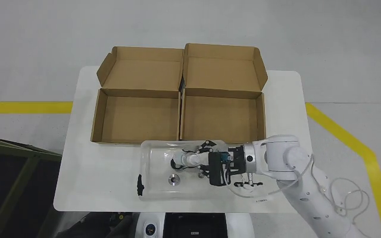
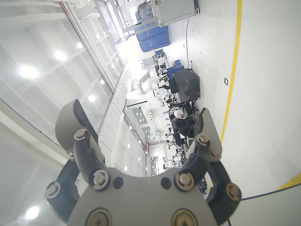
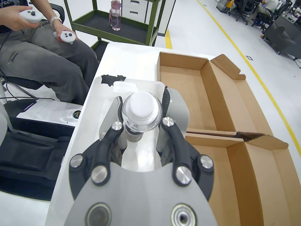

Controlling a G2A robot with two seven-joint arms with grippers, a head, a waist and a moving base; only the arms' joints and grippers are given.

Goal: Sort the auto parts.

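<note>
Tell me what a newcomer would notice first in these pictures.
The right pincer grips a white-capped part in the clear bin at the table's near edge. Behind the bin, two open cardboard boxes sit side by side. The left pincer hangs open, aimed away from the table.

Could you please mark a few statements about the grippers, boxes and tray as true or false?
1. Both boxes have open lids. True.
2. The right gripper is shut on a white-capped part. True.
3. The left gripper grips a part. False: it is open and holds nothing.
4. The clear tray sits inside a box. False: it stands on the table, on the robot's side of the boxes.
5. A round metal piece lies in the tray. True.
</note>
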